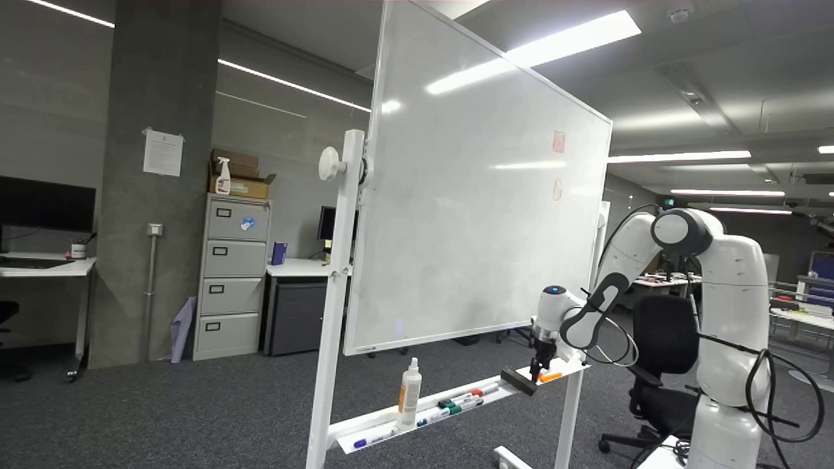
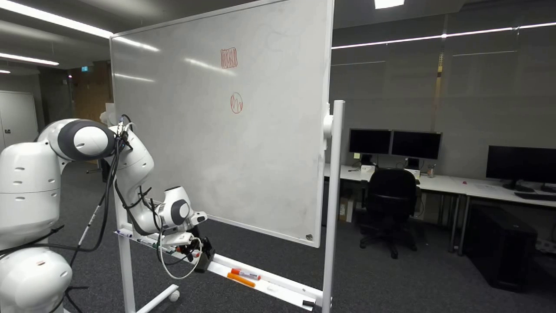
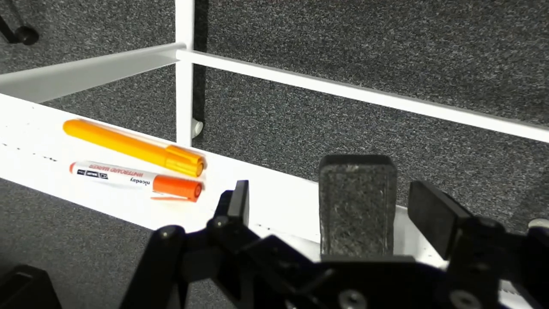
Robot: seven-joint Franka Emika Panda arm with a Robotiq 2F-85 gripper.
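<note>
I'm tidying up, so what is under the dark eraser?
Under the eraser runs the white tray, visible on both sides; the covered patch, and anything on it, cannot be seen.

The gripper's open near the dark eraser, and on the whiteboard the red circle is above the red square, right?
Not quite: in both exterior views the red circle on the whiteboard is below the red square. The gripper is open near the dark eraser, as you said.

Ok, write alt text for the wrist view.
An open tool frames a dark grey eraser on a white tray, a gap on either side. At picture left lie a thick orange marker and an orange-red-capped whiteboard marker; grey carpet lies below.
</note>
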